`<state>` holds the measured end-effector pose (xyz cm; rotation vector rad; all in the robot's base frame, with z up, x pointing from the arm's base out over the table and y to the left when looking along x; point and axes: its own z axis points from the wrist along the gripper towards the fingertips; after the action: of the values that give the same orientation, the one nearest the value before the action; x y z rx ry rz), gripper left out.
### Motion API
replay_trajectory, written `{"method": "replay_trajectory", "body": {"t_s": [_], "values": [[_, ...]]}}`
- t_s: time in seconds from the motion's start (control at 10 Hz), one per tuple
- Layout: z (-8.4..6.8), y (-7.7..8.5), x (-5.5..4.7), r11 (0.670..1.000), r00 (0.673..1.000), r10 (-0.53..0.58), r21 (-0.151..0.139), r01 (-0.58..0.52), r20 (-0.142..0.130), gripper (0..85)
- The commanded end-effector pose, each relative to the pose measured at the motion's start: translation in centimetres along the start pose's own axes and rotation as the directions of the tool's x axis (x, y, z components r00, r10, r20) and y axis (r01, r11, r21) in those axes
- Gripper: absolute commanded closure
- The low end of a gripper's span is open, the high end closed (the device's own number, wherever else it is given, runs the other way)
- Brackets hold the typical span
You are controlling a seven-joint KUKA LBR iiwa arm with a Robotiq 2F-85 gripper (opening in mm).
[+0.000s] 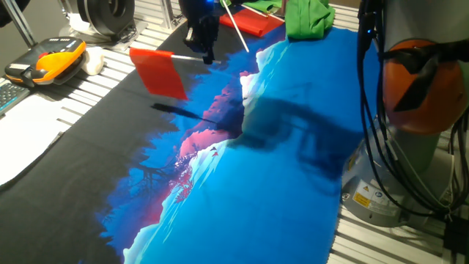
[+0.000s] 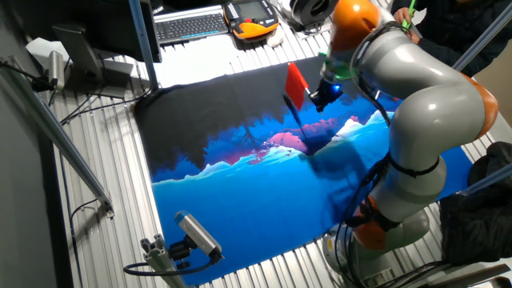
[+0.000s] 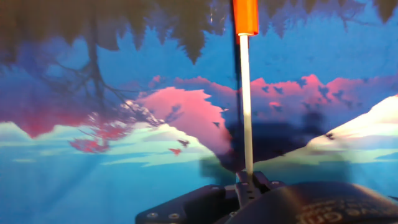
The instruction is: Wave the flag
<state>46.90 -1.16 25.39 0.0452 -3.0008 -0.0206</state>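
Note:
The flag is a bright red cloth on a thin white stick. It hangs in the air above the black part of the printed mat. My gripper is shut on the stick's end and holds it roughly level over the mat. In the other fixed view the flag sticks out to the left of my gripper. In the hand view the stick runs straight up from my gripper to the red cloth at the top edge.
A second red cloth with a white stick and a bright green cloth lie at the mat's far edge. An orange teach pendant and a keyboard sit beyond the mat. The arm's base and its cables stand at the right.

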Motion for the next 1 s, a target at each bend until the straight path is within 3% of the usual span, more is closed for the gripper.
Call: {"method": "replay_trajectory", "body": {"t_s": [0.0,0.1,0.3,0.8,0.9], "values": [[0.0,-0.01,-0.06,0.994,1.0,-0.014,0.105,0.013,0.004,85.0],[0.06,0.18,-0.15,0.992,0.998,-0.055,0.112,0.053,0.015,85.0],[0.13,0.47,-0.48,0.985,0.988,-0.155,0.084,0.153,0.025,85.0],[0.21,0.69,-0.78,0.941,0.949,-0.317,0.121,0.315,-0.005,85.0],[0.26,0.82,-0.79,0.936,0.942,-0.335,0.116,0.333,-0.002,85.0]]}}
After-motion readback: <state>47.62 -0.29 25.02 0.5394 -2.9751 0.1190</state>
